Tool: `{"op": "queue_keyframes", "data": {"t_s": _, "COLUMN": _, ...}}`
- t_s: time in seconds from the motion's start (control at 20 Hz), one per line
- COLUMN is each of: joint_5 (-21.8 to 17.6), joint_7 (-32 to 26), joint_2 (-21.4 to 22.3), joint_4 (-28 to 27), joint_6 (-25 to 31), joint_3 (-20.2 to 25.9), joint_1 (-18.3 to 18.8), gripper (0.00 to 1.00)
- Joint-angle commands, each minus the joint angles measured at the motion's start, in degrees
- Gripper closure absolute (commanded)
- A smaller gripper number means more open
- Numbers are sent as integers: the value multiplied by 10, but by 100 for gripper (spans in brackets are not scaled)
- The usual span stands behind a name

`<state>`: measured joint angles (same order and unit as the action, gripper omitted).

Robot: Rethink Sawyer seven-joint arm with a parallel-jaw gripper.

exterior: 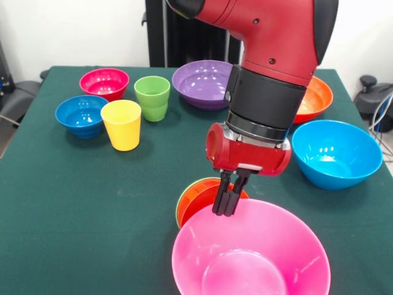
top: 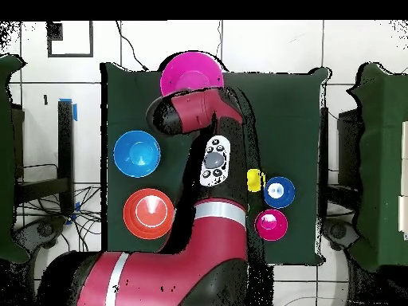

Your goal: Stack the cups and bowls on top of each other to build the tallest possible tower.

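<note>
- Nearest to me is the large pink bowl (exterior: 250, 252) at the tabletop (exterior: 80, 209) edge.
- My hand (exterior: 225, 212) hangs with its fingers pressed together, gripping nothing, at the pink rim.
- Just behind it I see the small orange-red bowl (exterior: 198, 200) sitting in a green one.
- The yellow cup (exterior: 121, 125) and green cup (exterior: 152, 98) stand far back.

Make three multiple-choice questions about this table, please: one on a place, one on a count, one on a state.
1. Where is the orange-red bowl in the front view?
A. just behind the pink bowl
B. beside the purple bowl
C. inside the light blue bowl

2. How many cups are on the table?
A. one
B. two
C. four

3. How does the yellow cup stand?
A. upside down
B. on its side
C. upright

Key: A, its rim shows just beyond the pink rim; B, yellow cup and green cup; C, its mouth faces up.
</note>
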<state>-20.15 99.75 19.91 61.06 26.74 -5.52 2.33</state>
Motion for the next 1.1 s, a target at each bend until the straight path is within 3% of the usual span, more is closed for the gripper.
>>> {"op": "queue_keyframes", "data": {"t_s": 0.05, "joint_5": 8, "joint_7": 10, "joint_2": -21, "joint_4": 67, "joint_6": 57, "joint_3": 55, "joint_1": -5, "gripper": 100}}
{"op": "queue_keyframes", "data": {"t_s": 0.55, "joint_5": 6, "joint_7": -6, "joint_2": -13, "joint_4": 83, "joint_6": 77, "joint_3": 55, "joint_1": 0, "gripper": 100}}
{"op": "queue_keyframes", "data": {"t_s": 0.7, "joint_5": 11, "joint_7": 23, "joint_2": -12, "joint_4": 84, "joint_6": 70, "joint_3": 43, "joint_1": -5, "gripper": 100}}
{"op": "queue_keyframes", "data": {"t_s": 1.1, "joint_5": 1, "joint_7": 12, "joint_2": -15, "joint_4": 90, "joint_6": 71, "joint_3": 37, "joint_1": -5, "gripper": 100}}
